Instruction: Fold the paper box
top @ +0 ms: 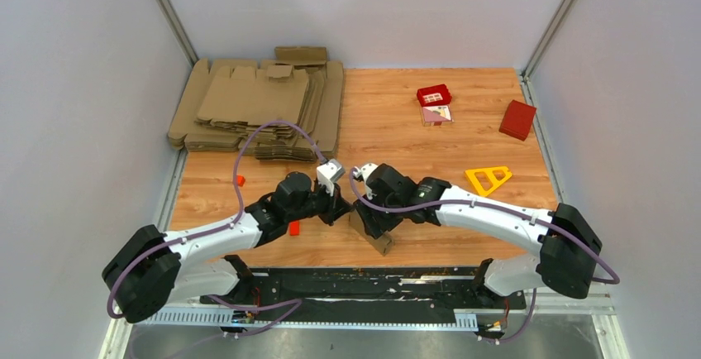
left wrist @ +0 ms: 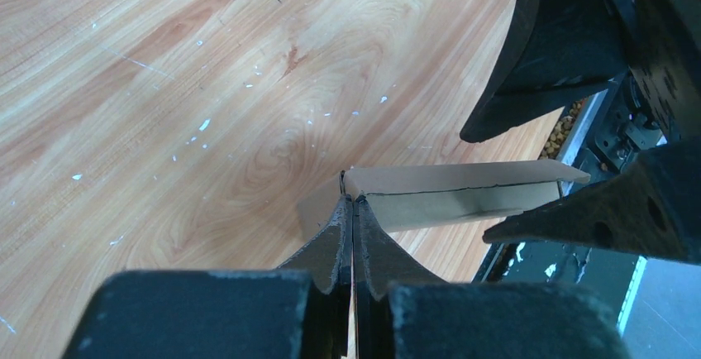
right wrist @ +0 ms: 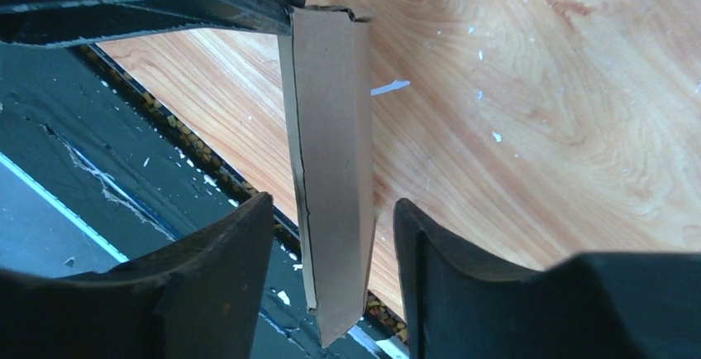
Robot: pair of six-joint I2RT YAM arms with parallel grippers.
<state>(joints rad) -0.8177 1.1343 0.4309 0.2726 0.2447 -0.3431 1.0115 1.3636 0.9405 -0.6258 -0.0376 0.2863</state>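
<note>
Left pincer point(left wrist: 354, 203) clamps the paper box point(left wrist: 463, 198) edge.

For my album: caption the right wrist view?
Open right end effector flanking a folded brown cardboard paper box, wooden table behind.
</note>
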